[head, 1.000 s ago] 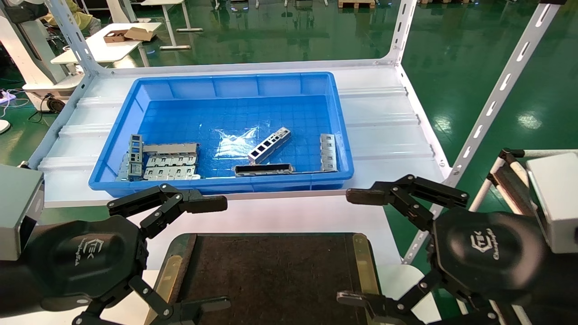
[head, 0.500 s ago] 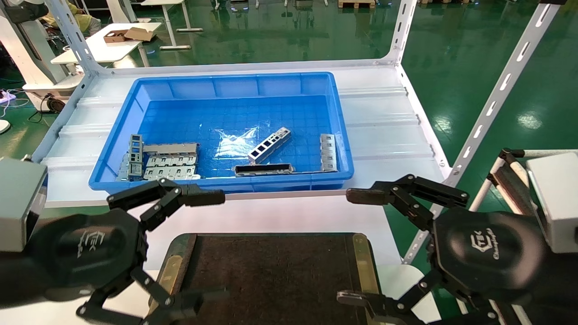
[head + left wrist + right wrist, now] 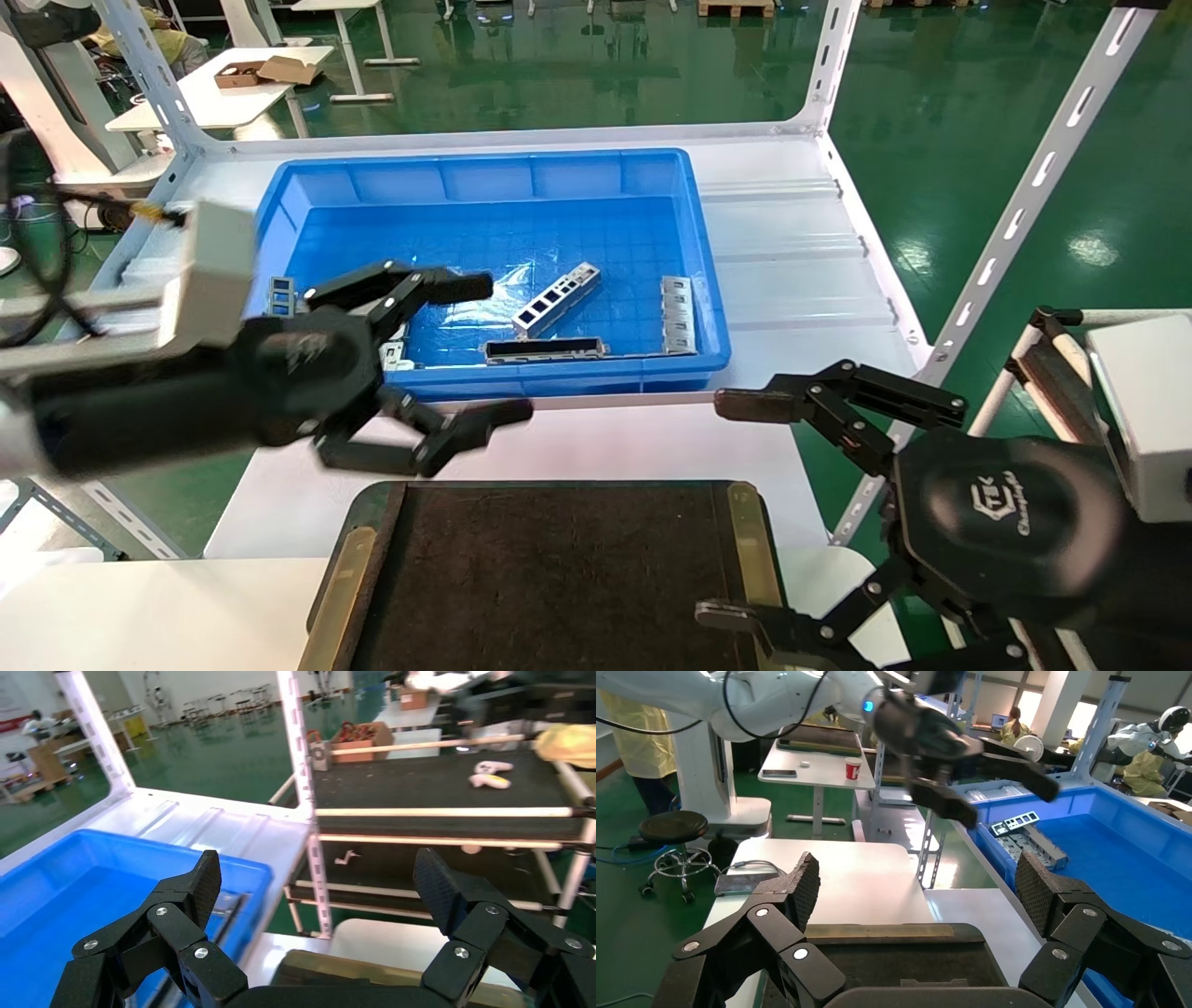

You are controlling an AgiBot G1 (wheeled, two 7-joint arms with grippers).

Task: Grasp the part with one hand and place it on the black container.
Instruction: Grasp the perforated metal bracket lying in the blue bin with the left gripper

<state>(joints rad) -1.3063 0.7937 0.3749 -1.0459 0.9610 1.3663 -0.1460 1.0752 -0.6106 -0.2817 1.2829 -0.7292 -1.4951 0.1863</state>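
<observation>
Evidently the left gripper (image 3: 480,345) hung with jaws spread wide and empty over the near wall of the blue bin (image 3: 279,200). Just beyond lay the part (image 3: 555,298), slanted on the bin floor, close to a dark channel piece (image 3: 543,349); a careless descent could pinch that instead, or clip the wall. The black container (image 3: 549,578) waited nearer, bare. The right gripper (image 3: 736,503) sat parked beside it, also open.

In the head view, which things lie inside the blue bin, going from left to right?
Left gripper, open above the blue bin's near-left part → the part, with the dark channel piece just in front of it → the grey tabbed plate by the right wall.
</observation>
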